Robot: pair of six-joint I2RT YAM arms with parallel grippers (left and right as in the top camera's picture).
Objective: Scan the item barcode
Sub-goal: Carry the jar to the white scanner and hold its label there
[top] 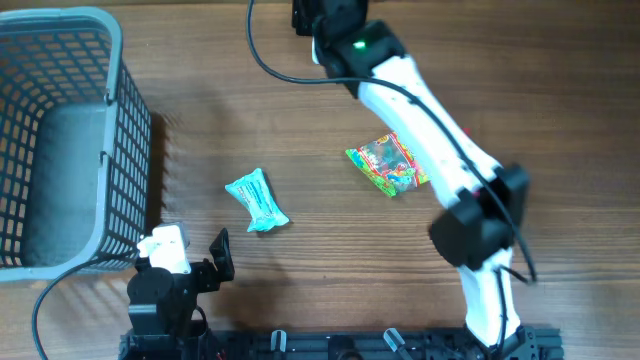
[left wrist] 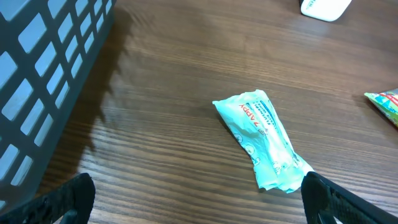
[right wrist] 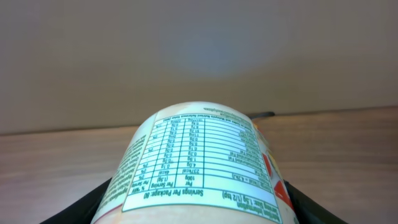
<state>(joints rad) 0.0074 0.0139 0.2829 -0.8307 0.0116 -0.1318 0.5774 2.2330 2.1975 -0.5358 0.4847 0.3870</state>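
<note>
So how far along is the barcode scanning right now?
Done: the right gripper holds a labelled container. In hand: its nutrition panel faces the wrist camera; no barcode shows yet. Left: the teal packet and colourful packet lie on the table, the left gripper open near the teal one.

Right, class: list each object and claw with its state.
left claw: open, empty.
right claw: shut on labelled container.
labelled container: held in right claw.
teal packet: lying flat on table.
sweets packet: lying on table.
basket: upright, nothing visible inside.
</note>
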